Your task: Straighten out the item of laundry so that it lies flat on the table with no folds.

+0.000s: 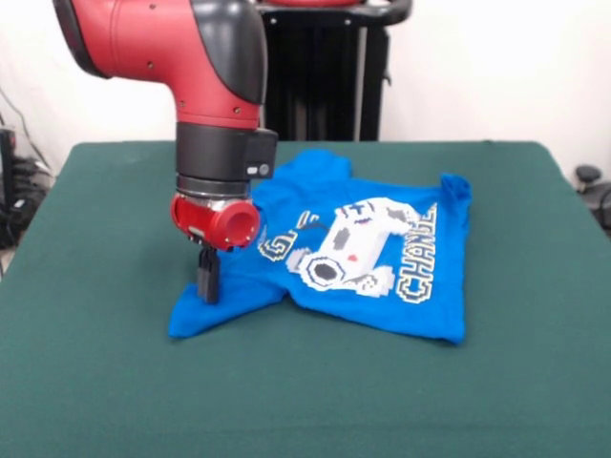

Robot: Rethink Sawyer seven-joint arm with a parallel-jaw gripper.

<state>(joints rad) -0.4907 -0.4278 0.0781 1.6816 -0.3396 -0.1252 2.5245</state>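
The item of laundry, a bright blue T-shirt with a white-grey controller print and partly readable lettering, lies print-up on the table, right of centre. Its left part is creased and drawn out into a narrow flap toward the near left. A fold runs through the lettering, hiding some letters. My gripper hangs down at a tilt from the red and black arm and rests on that left flap. Its dark fingers stand together as one narrow block, pinching the blue cloth there.
The red arm's wrist and elbow hang over the table's left centre and hide a strip of the cloth behind them. A black stand rises behind the far edge. Green felt stretches all around the shirt.
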